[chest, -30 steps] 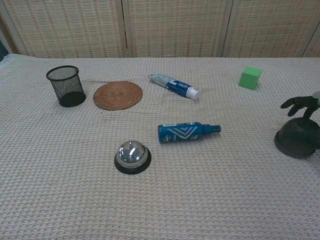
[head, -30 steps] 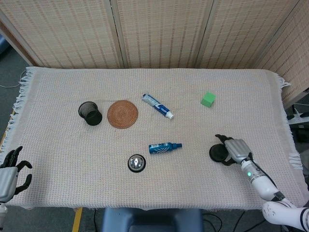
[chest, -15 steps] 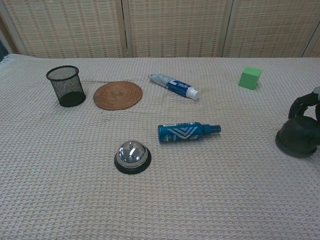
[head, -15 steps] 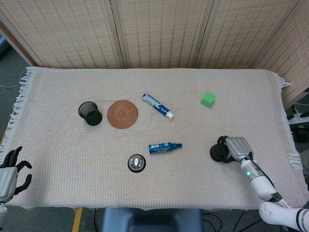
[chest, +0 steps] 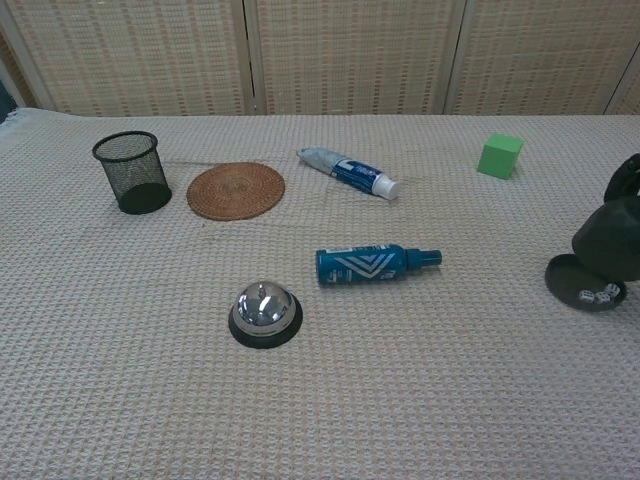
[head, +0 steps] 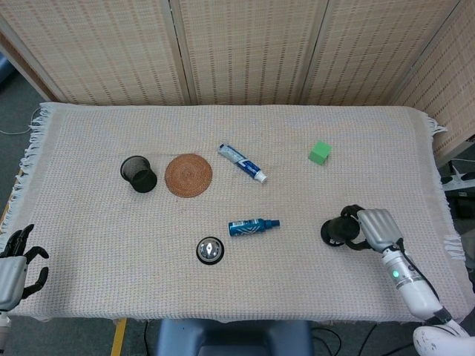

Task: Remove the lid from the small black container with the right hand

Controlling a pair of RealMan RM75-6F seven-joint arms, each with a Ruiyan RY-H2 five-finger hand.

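My right robot hand (head: 375, 228) had its fingers curled around the black lid (chest: 610, 240) and held it up off the container (chest: 586, 284), tilted, just above and to the right of it. The container sat open on the desk (head: 96, 222) near the right edge, something small and pale showing inside. Further left lay the blue bottle (head: 253, 225) on its side, and the bell (head: 210, 250) nearer the front edge. Behind those lay the toothpaste tube (head: 242, 162), with the green cube (head: 320, 153) well off to its right. The wicker coaster (head: 188, 175) and mesh cup (head: 138, 173) sat side by side on the left. My left robot hand (head: 15, 262) hung off the front-left corner, fingers apart, holding nothing.
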